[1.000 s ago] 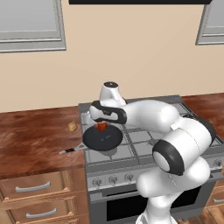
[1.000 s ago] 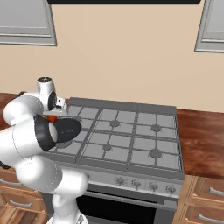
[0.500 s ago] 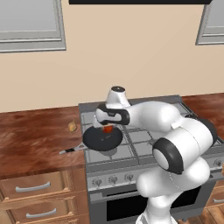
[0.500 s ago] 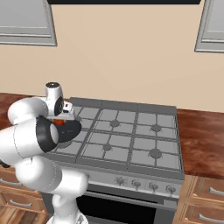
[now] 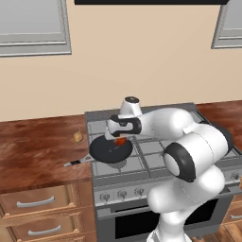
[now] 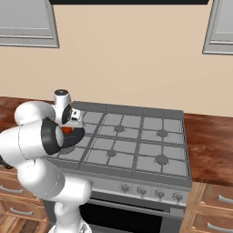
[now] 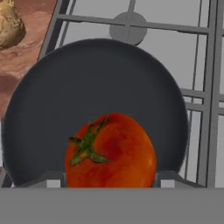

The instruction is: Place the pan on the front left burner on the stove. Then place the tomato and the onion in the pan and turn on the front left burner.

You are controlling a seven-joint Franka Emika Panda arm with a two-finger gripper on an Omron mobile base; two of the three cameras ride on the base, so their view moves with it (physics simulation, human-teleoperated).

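The black pan sits on the front left of the stove, its thin handle pointing left over the counter; it hides only part of the front left burner. My gripper hovers just above the pan's right part, shut on the red tomato. Looking down from the hand, the tomato with its green stem sits between my fingers, with the pan directly below. The tan onion lies on the wooden counter left of the stove, and appears again as the onion in the hand view's corner. From the right side the tomato hangs over the pan.
The stove has grey grid grates, and a small burner cap lies beyond the pan. A row of knobs runs along its front. Wooden counter stretches left, with drawers below.
My gripper has carried the tomato a little to the right and lower, further over the pan. Pan and onion have stayed put.
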